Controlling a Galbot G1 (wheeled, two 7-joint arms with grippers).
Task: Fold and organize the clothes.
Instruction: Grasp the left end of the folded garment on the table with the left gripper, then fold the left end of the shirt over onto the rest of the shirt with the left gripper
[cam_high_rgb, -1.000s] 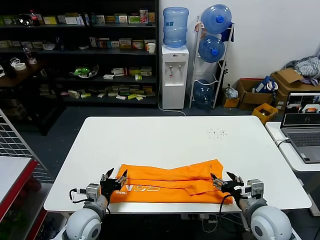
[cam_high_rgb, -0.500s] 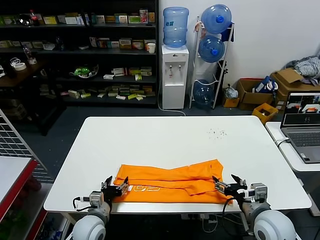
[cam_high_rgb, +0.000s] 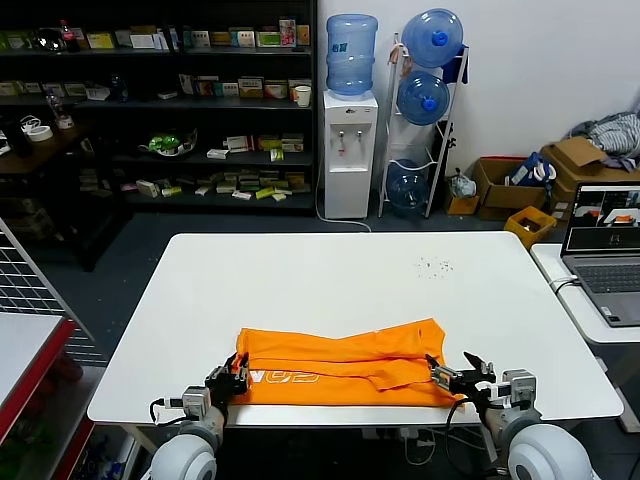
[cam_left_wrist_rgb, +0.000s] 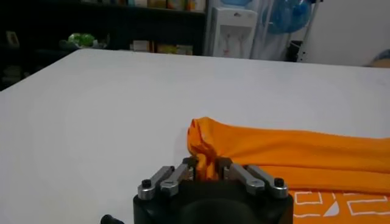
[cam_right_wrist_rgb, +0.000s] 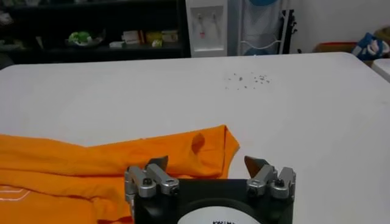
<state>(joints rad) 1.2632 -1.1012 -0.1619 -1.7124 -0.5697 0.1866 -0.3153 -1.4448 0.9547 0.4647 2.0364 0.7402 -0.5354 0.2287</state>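
The orange T-shirt (cam_high_rgb: 340, 362) lies folded into a long band near the front edge of the white table (cam_high_rgb: 330, 280), white lettering (cam_high_rgb: 285, 377) facing up at its left. My left gripper (cam_high_rgb: 236, 376) sits at the shirt's left end, shut on a bunched fold of the orange T-shirt (cam_left_wrist_rgb: 206, 159). My right gripper (cam_high_rgb: 456, 378) sits at the shirt's front right corner, open, with its fingertips (cam_right_wrist_rgb: 156, 163) spread over the cloth edge (cam_right_wrist_rgb: 183, 152) and nothing between them.
An open laptop (cam_high_rgb: 603, 245) stands on a side table at the right. A red-edged table with a wire rack (cam_high_rgb: 25, 300) is at the left. Shelves, a water dispenser (cam_high_rgb: 350, 150) and boxes stand behind. Small dark specks (cam_high_rgb: 434, 266) lie on the tabletop.
The left gripper has come down and the right one has shifted slightly to the right. The left gripper, open a second ago, has closed on the shirt's left end. The right one stays open.
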